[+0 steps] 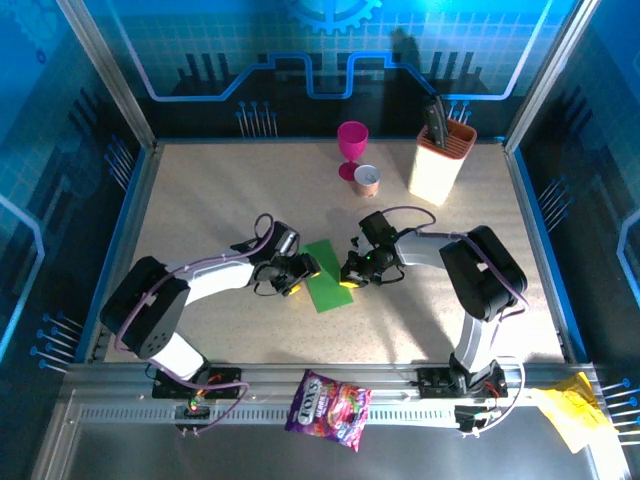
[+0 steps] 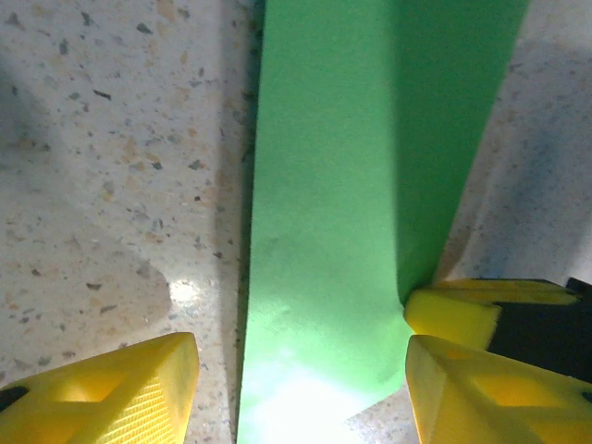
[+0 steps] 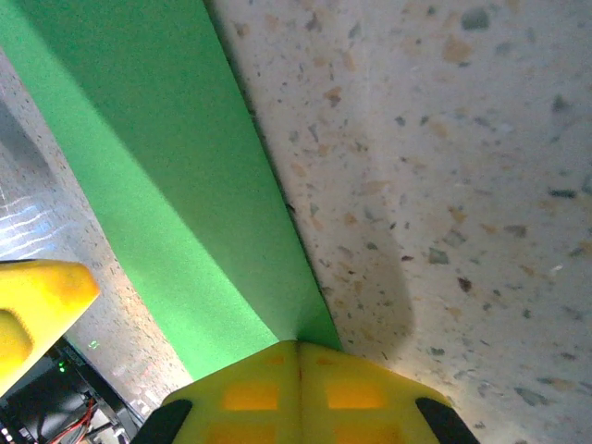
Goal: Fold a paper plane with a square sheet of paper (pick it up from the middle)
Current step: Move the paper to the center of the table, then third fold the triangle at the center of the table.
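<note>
One green paper [image 2: 333, 185] | left jaws apart astride it | right jaws clamping long right edge

1. At the far middle of my desk [image 1: 220, 190] I see a magenta goblet [image 1: 351, 143], upright.
2. Just beside it, nearer, stands a small copper-coloured cup [image 1: 367, 181].
3. Far right: a cream holder [image 1: 440, 160] with dark handles sticking out.
4. On the near rail lies a purple snack bag [image 1: 328, 398].
5. Near right corner: crumpled yellow paper [image 1: 568, 405].

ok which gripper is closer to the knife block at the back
Right. The right gripper, shut on the edge of the green paper, sits closer to the robot and left of the knife block; the left gripper is open across the paper, farther left.
</note>
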{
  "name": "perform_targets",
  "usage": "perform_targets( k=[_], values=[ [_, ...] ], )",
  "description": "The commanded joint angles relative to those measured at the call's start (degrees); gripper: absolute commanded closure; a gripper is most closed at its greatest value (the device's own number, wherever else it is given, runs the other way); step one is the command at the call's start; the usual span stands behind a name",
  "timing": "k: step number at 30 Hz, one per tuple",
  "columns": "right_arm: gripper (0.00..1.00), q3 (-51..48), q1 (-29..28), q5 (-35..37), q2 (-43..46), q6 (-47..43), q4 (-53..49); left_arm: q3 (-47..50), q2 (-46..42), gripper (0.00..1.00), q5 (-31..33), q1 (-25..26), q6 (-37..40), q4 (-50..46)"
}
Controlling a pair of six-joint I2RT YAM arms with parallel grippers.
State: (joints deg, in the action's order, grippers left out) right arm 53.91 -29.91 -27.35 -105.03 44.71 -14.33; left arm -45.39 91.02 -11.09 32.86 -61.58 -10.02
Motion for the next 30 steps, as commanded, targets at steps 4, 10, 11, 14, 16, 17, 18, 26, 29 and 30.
perform_targets(
  k=[4, 10, 11, 14, 16, 17, 18, 26, 29, 30],
  values=[
    [0.96, -2.82, 0.62, 3.73, -2.55, -0.76, -3.6, -3.56, 3.98, 0.39, 1.11, 0.6, 1.15, 1.62],
    [0.96, -2.8, 0.91, 3.27, -2.81, -0.85, -3.6, -5.02, 5.95, 0.4, 1.25, 1.02, 1.84, 2.64],
    [0.96, -2.76, 0.91, 3.15, -2.89, -0.87, -3.56, -5.23, 6.25, 0.4, 1.32, 1.15, 1.91, 2.62],
    [0.96, -2.67, 0.95, 2.92, -3.16, -1.04, -3.6, -5.46, 6.81, 0.4, 1.57, 1.5, 2.0, 2.55],
    [0.96, -2.63, 1.0, 2.83, -3.34, -1.07, -3.55, -5.56, 6.83, 0.4, 2.01, 1.76, 2.15, 2.17],
    [0.97, -2.74, 1.0, 2.72, -3.34, -1.08, -3.39, -5.73, 6.65, 0.41, 2.52, 2.0, 2.62, 1.37],
    [0.97, -2.76, 1.03, 2.59, -3.34, -1.03, -3.33, -5.97, 6.31, 0.41, 3.51, 2.27, 3.15, 0.17],
    [0.96, -3.06, 1.43, 2.45, -3.33, -1.36, -3.25, -6.29, 3.9, 0.4, 10.91, 3.61, 7.52, -7.0],
    [0.97, -3.2, 1.61, 2.27, -3.29, -1.46, -3.18, -5.79, 4.03, 0.41, 11.66, 3.7, 7.74, -6.8],
    [0.97, -3.2, 1.68, 2.26, -3.27, -1.55, -3.25, -5.84, 4.27, 0.4, 11.62, 3.72, 7.76, -6.54]
  ],
)
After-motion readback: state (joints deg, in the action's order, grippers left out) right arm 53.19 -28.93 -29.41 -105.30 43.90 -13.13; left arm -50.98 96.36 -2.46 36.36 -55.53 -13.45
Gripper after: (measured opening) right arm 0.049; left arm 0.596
